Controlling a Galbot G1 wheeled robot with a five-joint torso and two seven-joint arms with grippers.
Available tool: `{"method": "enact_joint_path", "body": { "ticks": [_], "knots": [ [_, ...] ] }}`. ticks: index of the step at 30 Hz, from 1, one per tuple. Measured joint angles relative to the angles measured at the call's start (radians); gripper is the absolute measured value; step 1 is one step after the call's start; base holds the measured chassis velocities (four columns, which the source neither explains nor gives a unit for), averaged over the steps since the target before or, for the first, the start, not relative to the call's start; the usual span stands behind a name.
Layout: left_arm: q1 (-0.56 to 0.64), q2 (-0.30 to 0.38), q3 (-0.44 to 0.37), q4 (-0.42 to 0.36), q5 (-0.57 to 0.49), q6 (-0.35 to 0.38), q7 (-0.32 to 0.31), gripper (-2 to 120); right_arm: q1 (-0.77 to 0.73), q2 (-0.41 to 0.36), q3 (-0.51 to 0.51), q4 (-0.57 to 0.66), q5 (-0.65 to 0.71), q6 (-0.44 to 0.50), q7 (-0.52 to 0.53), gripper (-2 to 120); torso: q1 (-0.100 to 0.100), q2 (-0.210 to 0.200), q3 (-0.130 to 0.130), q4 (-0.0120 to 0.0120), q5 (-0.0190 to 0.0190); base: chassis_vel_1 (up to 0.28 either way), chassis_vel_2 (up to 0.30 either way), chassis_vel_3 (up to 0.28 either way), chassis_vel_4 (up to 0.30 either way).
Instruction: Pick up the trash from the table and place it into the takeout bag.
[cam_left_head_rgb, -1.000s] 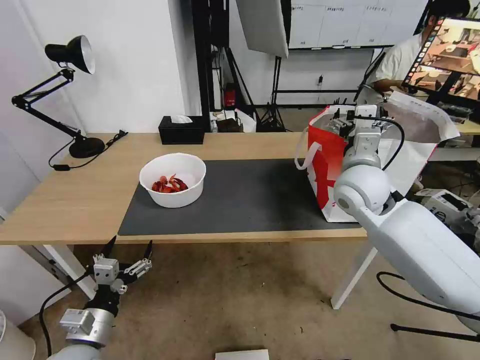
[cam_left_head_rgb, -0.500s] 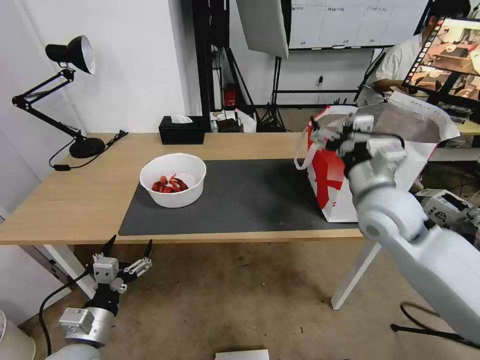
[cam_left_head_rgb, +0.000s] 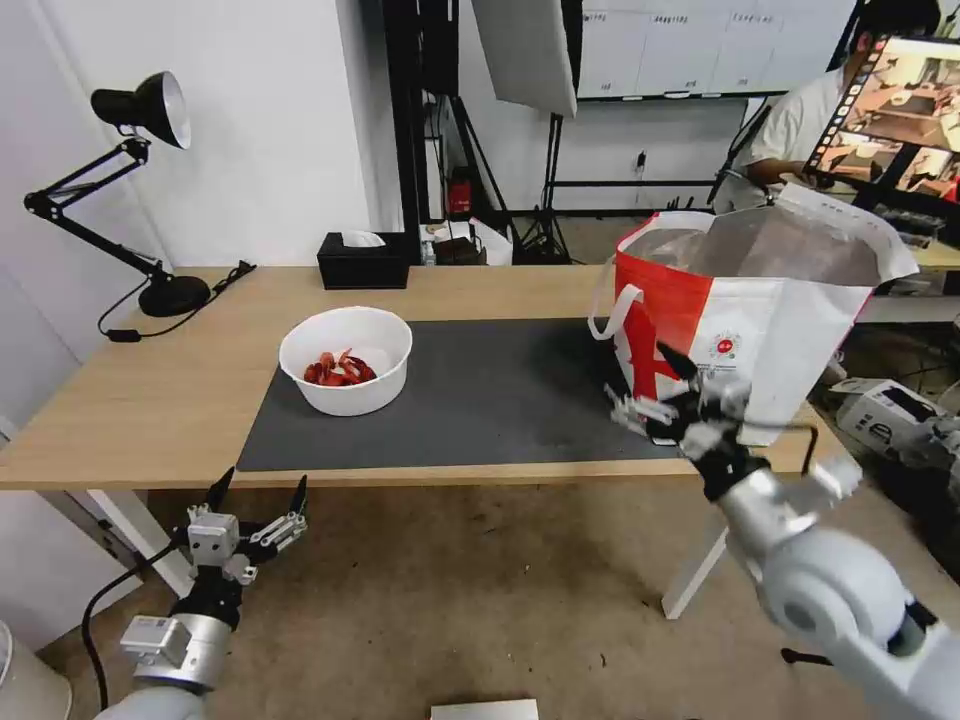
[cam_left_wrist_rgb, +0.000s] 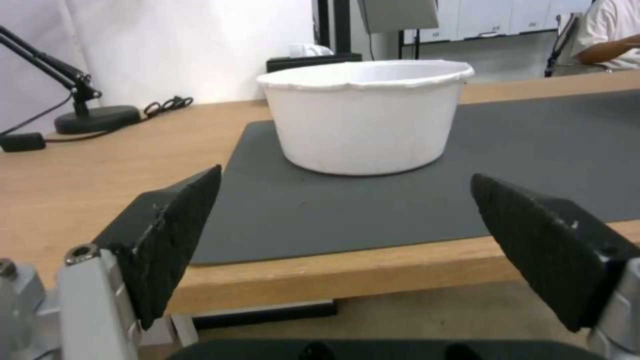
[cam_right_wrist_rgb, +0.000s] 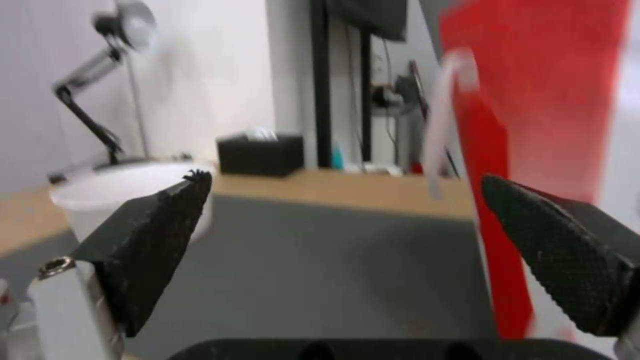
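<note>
A white round bowl (cam_left_head_rgb: 345, 360) with red shellfish scraps (cam_left_head_rgb: 338, 369) stands on the left part of the dark grey mat (cam_left_head_rgb: 490, 395) of the light-wood table (cam_left_head_rgb: 150, 400). The bowl (cam_left_wrist_rgb: 365, 115) faces my left gripper (cam_left_head_rgb: 257, 492), which is held open and empty in front of the table's front edge. The red-and-white takeout bag (cam_left_head_rgb: 745, 320) stands open at the table's right end, its foil lining showing. My right gripper (cam_left_head_rgb: 643, 385) is open and empty, low in front of the bag's red side (cam_right_wrist_rgb: 533, 100), near the table's front edge. The bowl (cam_right_wrist_rgb: 127, 192) lies far off in the right wrist view.
A black tissue box (cam_left_head_rgb: 364, 259) sits at the table's back edge. A black desk lamp (cam_left_head_rgb: 130, 180) with its cable stands at the back left. A person sits behind the bag at a screen. Bare floor lies in front of the table.
My right arm has come out of the bag's mouth, swung down and forward, and now sits low in front of the bag. The left gripper and the bowl have stayed put.
</note>
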Motion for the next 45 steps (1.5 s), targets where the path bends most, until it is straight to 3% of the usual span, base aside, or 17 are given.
{"method": "enact_joint_path", "body": {
  "ticks": [7,15,45],
  "knots": [
    [0.006,-0.008,0.003,-0.001,0.009,-0.001,0.000,100,-0.099,0.074,-0.008,-0.057,-0.080,0.035,0.038,100,0.000,0.000,0.000,0.0000,0.0000,0.000,0.000,0.000,0.000],
    [0.010,-0.012,0.002,-0.003,0.010,-0.003,0.000,100,-0.107,0.110,-0.058,-0.098,-0.135,0.039,0.073,100,0.000,0.000,0.000,0.0001,-0.0001,0.000,0.000,0.000,0.000],
    [-0.029,0.013,0.015,0.021,0.009,-0.007,0.002,100,-0.091,0.117,-0.081,-0.117,-0.154,0.030,0.089,100,0.000,0.000,0.000,0.0001,-0.0001,0.000,0.000,0.000,0.000]
  ]
}}
